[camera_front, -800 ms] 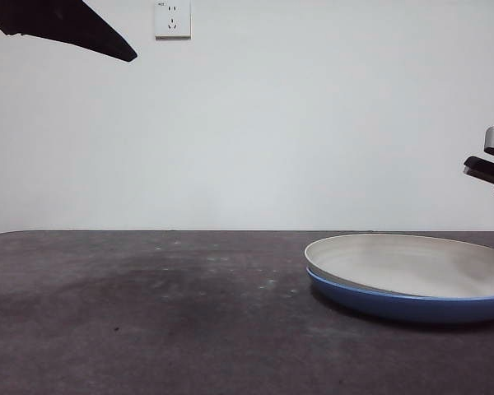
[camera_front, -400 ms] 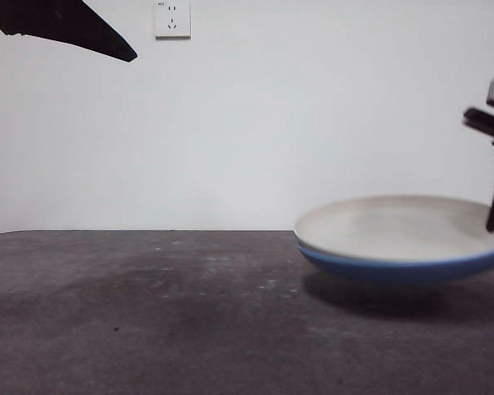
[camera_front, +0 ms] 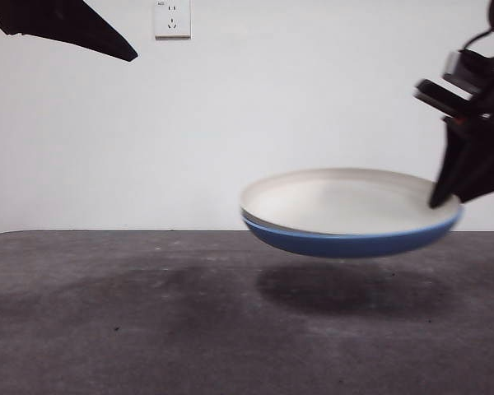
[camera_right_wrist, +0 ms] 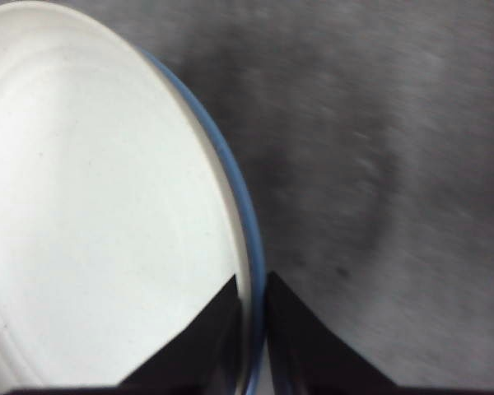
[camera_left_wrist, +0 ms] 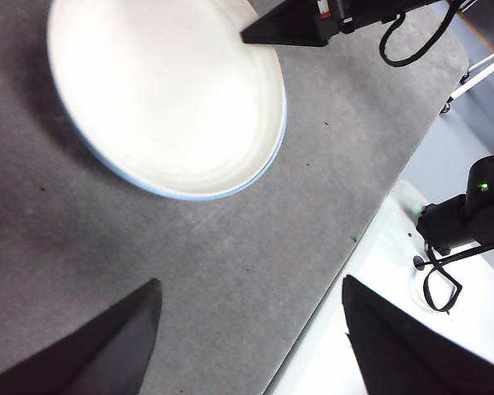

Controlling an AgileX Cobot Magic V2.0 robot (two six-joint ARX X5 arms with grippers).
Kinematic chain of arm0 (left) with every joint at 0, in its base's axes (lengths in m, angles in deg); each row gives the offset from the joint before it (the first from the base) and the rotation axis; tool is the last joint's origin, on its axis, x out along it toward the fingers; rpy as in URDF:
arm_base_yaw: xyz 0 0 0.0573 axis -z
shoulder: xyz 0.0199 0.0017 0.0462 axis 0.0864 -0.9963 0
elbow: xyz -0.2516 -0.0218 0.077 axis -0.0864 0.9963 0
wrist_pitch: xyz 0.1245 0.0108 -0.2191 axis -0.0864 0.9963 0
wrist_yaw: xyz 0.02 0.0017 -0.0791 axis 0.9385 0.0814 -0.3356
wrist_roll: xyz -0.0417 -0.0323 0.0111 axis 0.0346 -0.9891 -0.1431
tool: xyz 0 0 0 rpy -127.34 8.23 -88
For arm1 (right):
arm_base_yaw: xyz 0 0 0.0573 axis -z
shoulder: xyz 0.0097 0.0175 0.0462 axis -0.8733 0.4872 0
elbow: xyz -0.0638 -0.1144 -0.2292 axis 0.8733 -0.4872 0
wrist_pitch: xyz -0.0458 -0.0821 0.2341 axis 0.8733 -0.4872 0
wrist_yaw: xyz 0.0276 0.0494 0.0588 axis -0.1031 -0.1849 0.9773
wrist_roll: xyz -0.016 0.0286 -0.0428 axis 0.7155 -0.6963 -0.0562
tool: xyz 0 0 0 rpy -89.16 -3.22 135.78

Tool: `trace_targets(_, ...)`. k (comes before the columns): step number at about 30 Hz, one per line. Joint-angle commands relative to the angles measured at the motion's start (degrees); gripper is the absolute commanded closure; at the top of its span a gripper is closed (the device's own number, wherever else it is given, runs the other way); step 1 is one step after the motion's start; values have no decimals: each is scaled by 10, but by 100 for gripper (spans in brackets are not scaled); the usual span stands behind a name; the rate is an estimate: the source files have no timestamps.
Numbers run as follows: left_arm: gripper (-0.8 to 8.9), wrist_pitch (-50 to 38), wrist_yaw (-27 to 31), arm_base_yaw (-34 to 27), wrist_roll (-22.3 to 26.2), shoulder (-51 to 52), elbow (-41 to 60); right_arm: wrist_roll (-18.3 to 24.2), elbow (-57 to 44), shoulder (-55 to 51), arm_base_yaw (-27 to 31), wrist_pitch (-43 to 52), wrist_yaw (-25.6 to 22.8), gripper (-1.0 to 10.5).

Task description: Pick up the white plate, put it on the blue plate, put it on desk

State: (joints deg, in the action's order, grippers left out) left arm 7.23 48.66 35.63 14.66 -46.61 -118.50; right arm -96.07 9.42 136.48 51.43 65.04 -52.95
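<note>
Two plates: you have the white plate (camera_front: 346, 202) nested inside the blue plate (camera_front: 346, 240), and both hang clear of the tabletop (camera_front: 148, 313) as one stack.
Right tool: your right tool (camera_right_wrist: 251, 329) is pinched down on the stack's rim, one jaw inside on the white plate, the other outside on the blue edge, with only that rim between them.
Left tool: your left tool (camera_left_wrist: 247, 329) stands wide apart with nothing held, well away from the stack and off to one side above the tabletop.
Stack position: it floats above its own shadow (camera_front: 346, 288), rim near the tool riding a little higher than the far rim, so it sits slightly tilted.
Step in hand: stacking looks finished; you seem to be carrying the pair toward a spot on the tabletop.
Next move: bring the stack low and level until the blue base meets the tabletop, and only then part the jaws.
Risk: a one-sided rim pinch leaves the far edge free to sag, and the white plate merely rests in the blue one, so a jerk could slide it.
Arm pose: your right arm reaches down at a slant onto the stack's rim; the left waits high beside it.
</note>
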Motion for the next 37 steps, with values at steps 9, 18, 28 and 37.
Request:
trace_targets(9, 474, -6, -2, 5, 5, -4, -5, -95, 7, 55, -71, 87, -12, 935)
trace_targets(18, 474, -5, -2, 5, 5, -4, -5, -98, 58, 135, -102, 93, -26, 935)
trace_targets(28, 474, -4, -2, 5, 5, -4, -5, -98, 96, 217, -111, 93, -35, 935)
trace_targets(37, 474, -3, -2, 5, 5, -4, -5, -98, 96, 234, -114, 93, -35, 908)
